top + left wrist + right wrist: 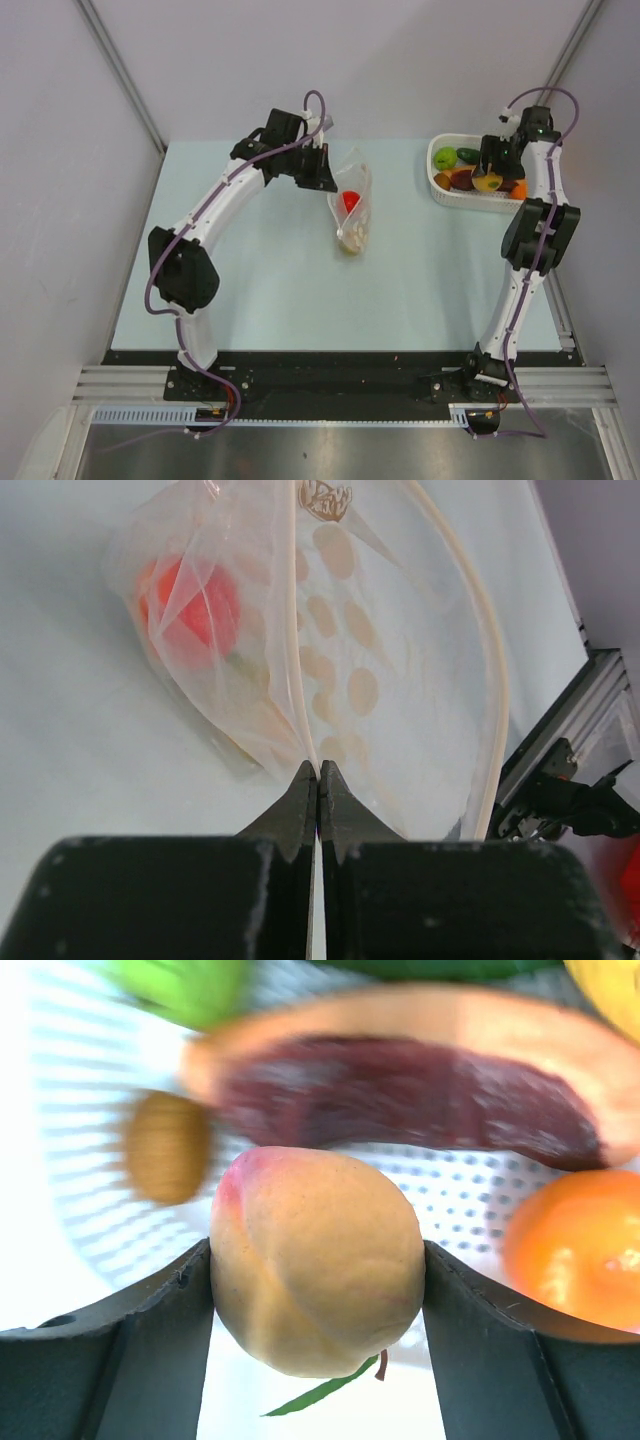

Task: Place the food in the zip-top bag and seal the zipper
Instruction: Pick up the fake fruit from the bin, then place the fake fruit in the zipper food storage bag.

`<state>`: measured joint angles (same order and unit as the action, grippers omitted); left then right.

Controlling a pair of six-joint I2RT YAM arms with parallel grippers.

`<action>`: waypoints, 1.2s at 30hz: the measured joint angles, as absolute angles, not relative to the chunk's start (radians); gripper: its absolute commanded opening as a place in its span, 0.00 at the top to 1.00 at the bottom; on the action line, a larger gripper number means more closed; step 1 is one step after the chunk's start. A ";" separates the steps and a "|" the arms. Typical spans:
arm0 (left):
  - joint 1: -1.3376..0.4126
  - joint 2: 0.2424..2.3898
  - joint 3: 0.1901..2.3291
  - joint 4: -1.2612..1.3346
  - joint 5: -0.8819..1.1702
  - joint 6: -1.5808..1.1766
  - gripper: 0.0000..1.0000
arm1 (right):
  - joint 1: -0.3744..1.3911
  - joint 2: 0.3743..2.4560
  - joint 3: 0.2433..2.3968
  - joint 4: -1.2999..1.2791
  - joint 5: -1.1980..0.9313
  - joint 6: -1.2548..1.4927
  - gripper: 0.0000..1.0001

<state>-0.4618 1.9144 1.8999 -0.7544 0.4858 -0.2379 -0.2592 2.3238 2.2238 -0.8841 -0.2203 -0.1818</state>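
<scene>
The clear dotted zip-top bag (352, 205) lies mid-table with a red toy fruit (349, 200) inside; it also shows in the left wrist view (400, 660), the red fruit (190, 605) at upper left. My left gripper (322, 170) (318, 770) is shut on the bag's mouth edge, holding it up. The zipper strip (495, 680) curves along the open mouth. My right gripper (490, 172) (318, 1290) is shut on a yellow-orange peach (315, 1260) above the white basket (440, 190).
The basket (90, 1190) holds more toy food: a green fruit (445, 157), an orange one (580, 1250), a red-purple slice (400, 1090), a small brown piece (167, 1147). Grey walls close in at both sides.
</scene>
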 measured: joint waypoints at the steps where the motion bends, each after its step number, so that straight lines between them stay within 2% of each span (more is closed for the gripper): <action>1: -0.465 1.914 1.900 -0.746 0.494 -0.244 1.00 | -0.259 2.301 2.224 -0.884 -0.246 -0.170 0.79; 9: -0.489 1.918 1.901 -0.716 0.550 -0.318 1.00 | -0.208 2.059 2.217 -0.816 -0.578 0.031 0.80; 17: -0.533 1.951 1.956 -0.703 0.556 -0.349 1.00 | 0.055 1.840 2.109 -0.685 -0.797 0.166 0.80; 22: -0.553 1.956 1.973 -0.689 0.556 -0.366 1.00 | 0.143 1.772 2.005 -0.676 -0.848 0.165 0.80; 28: -0.550 1.956 1.973 -0.688 0.546 -0.367 1.00 | 0.197 1.751 1.814 -0.744 -0.794 0.038 0.76; 31: -0.548 1.956 1.972 -0.694 0.540 -0.367 1.00 | 0.218 1.751 1.758 -0.792 -0.744 -0.032 0.50; 32: -0.547 1.956 1.972 -0.692 0.540 -0.367 1.00 | 0.224 1.751 1.753 -0.802 -0.730 -0.051 0.24; 33: -0.547 1.956 1.971 -0.690 0.538 -0.367 1.00 | 0.231 1.751 1.751 -0.810 -0.705 -0.073 0.14; 35: -0.547 1.956 1.971 -0.689 0.536 -0.367 1.00 | 0.245 1.751 1.751 -0.826 -0.661 -0.112 0.00; 36: -0.547 1.956 1.971 -0.689 0.535 -0.367 1.00 | 0.251 1.750 1.751 -0.833 -0.647 -0.124 0.00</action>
<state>-0.5468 1.9564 1.9713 -0.6891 0.5346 -0.3668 0.2508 1.7500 1.7508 -0.8330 -0.6468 -0.1238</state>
